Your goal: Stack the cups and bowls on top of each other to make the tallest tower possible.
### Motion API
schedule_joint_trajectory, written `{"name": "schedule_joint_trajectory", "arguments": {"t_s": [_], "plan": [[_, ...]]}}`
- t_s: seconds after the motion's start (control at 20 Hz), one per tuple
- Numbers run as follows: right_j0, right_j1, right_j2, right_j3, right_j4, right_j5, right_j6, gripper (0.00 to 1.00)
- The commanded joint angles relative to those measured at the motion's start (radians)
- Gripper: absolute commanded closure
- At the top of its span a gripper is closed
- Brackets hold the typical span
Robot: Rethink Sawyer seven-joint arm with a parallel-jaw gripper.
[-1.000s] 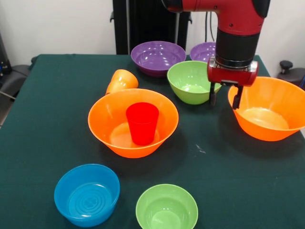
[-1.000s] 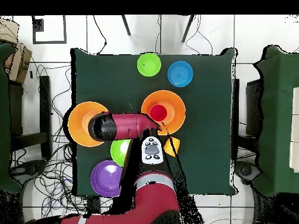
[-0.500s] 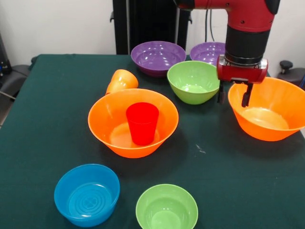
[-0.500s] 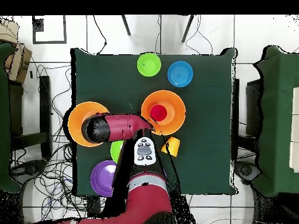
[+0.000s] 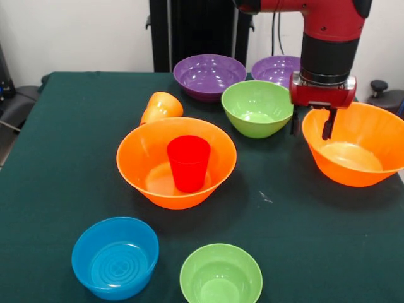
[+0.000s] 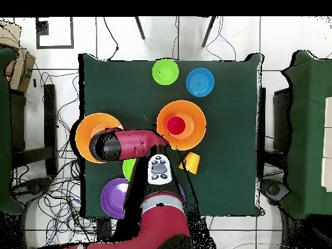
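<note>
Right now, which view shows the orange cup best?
The front view: the orange cup lies tipped on its side behind the orange bowl that holds the red cup, with its shape clear. The overhead view shows the orange cup only as a small patch beside the arm.

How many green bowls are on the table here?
2. The medium green bowl sits toward the back, beside the claw; the small green bowl sits at the front edge. The arm may hide others in the overhead view.
</note>
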Motion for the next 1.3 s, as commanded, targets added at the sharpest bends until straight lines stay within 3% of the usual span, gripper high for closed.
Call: {"name": "schedule_joint_trajectory", "arguments": {"t_s": [0.05,0.65,0.7,1.3], "plan": [[-0.013,0.087,0.087,0.007,-0.028,-0.136,0.084,0.0],[-0.009,0.166,0.063,-0.07,-0.027,-0.165,0.061,0.0],[-0.003,0.17,0.053,-0.08,-0.031,-0.168,0.056,1.0],[-0.022,0.105,0.072,-0.029,-0.02,-0.137,0.061,1.0]]}}
